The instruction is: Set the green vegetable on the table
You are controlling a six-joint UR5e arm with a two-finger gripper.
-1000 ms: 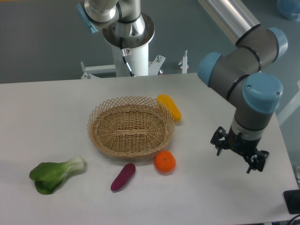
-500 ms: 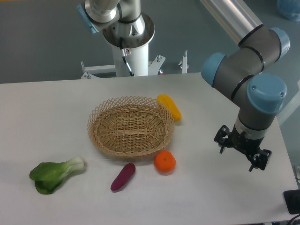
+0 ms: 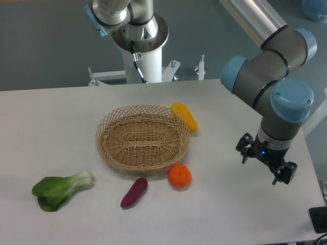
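The green vegetable (image 3: 61,189), a small bok choy with dark green leaves and a pale stem base, lies on the white table (image 3: 66,127) at the front left, apart from everything else. My gripper (image 3: 265,163) is far to the right, over the table's right side, pointing down. It holds nothing. Its fingers are seen from above and they are wide open.
An oval wicker basket (image 3: 143,140) stands in the middle, with nothing in it. A yellow vegetable (image 3: 185,116) lies against its back right rim. An orange (image 3: 180,176) and a purple eggplant (image 3: 134,192) lie in front of it. The arm's base post (image 3: 140,46) stands behind the table.
The gripper has drifted slightly to the right and a little toward the back. The bok choy and the other things have not moved.
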